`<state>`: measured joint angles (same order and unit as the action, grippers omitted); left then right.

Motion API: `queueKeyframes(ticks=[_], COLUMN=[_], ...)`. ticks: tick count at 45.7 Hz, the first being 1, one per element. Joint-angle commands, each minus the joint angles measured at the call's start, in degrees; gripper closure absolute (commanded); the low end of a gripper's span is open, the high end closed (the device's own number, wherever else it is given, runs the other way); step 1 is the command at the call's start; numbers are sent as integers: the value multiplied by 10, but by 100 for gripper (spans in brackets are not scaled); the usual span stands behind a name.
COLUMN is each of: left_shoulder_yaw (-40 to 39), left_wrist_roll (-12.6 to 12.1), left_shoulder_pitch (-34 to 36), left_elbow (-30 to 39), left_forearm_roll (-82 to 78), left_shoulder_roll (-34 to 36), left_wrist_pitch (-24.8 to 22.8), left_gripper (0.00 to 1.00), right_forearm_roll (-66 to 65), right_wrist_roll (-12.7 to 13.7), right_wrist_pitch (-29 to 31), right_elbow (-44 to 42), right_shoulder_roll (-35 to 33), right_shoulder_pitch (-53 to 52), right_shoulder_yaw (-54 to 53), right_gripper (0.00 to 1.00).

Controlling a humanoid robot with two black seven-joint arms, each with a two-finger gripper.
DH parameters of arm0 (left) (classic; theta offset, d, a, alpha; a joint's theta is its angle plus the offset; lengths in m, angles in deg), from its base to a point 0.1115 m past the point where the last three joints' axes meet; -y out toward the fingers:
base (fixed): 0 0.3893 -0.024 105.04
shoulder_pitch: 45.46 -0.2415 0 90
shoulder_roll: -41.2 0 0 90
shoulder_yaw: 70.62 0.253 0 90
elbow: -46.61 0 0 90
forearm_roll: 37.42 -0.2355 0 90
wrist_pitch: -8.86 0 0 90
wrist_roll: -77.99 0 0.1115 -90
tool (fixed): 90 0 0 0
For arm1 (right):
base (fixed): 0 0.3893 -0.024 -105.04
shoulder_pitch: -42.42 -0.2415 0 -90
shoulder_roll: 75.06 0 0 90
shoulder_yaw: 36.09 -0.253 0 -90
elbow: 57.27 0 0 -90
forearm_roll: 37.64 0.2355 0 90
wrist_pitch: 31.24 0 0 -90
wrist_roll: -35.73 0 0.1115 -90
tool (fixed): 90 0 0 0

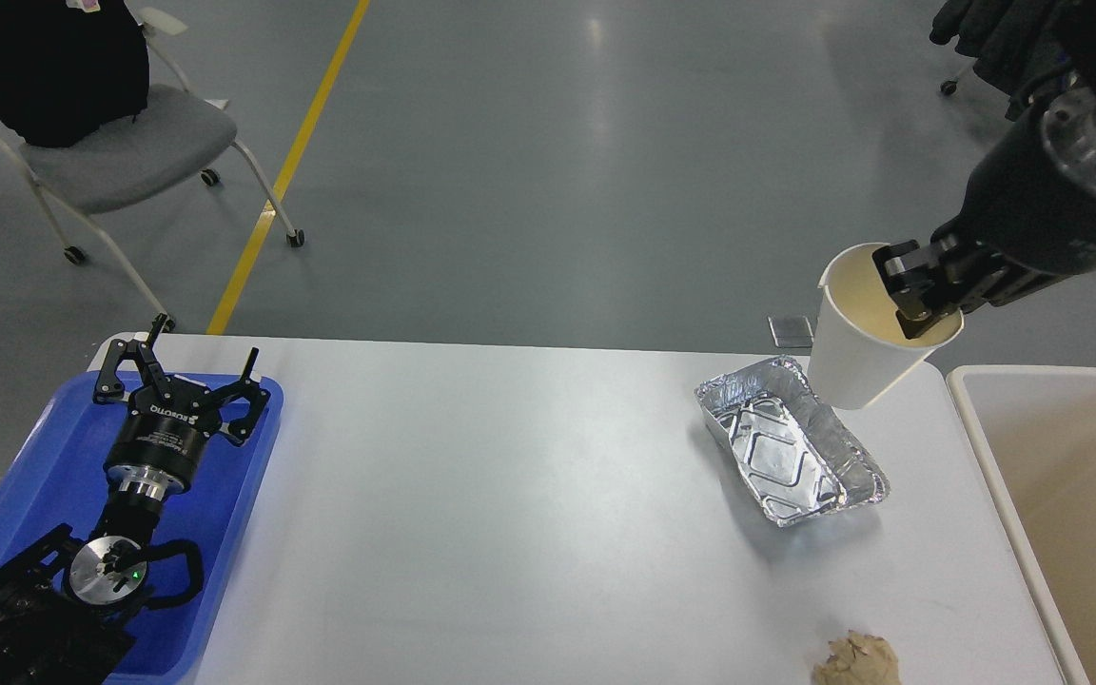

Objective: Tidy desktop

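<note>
The white desktop [510,495] fills the lower middle of the head view. My right gripper [911,293] is shut on the rim of a white paper cup [860,357], held high above the desktop's far right corner, tilted. An empty foil tray [791,440] lies on the desktop below the cup. A crumpled brown paper ball [855,660] sits at the front right edge. My left gripper [182,366] is open and empty above the blue tray [34,466] at the far left.
A beige bin [1071,495] stands just right of the desktop, beside the raised cup. A grey wheeled chair [120,143] with a black bag stands on the floor at back left, next to a yellow floor line.
</note>
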<state>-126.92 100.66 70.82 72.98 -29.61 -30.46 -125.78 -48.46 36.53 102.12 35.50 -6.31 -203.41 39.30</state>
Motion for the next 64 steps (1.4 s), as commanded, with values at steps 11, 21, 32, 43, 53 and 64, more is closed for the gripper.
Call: queueKeyframes(ticks=[11, 21, 32, 43, 53, 64], left_shoulder_yaw=[7, 7, 8, 8, 8, 8], left_wrist_roll=[0, 0, 0, 0, 0, 0], left_shoulder_pitch=[5, 5, 6, 6, 6, 6], left_elbow=[0, 0, 0, 0, 0, 0], left_forearm_roll=[-2, -2, -2, -2, -2, -2], left_shoulder_roll=[1, 1, 1, 1, 1, 1], left_wrist_pitch=[1, 1, 1, 1, 1, 1], left_gripper=[1, 1, 1, 1, 1, 1], right_forearm_roll=[39, 154, 287, 295, 286, 287], right_wrist_roll=[9, 7, 7, 8, 7, 6], right_wrist_pitch=[-282, -636, -797, -814, -804, -636], right_elbow=[-78, -97, -233, -409, -559, -774], right_shoulder_roll=[-150, -231, -303, -282, -203, -125], right_shoulder_pitch=[60, 238, 560, 815, 975, 1075], right_shoulder_yaw=[96, 21, -295, -536, -691, -720], right_gripper=[100, 100, 100, 100, 100, 100])
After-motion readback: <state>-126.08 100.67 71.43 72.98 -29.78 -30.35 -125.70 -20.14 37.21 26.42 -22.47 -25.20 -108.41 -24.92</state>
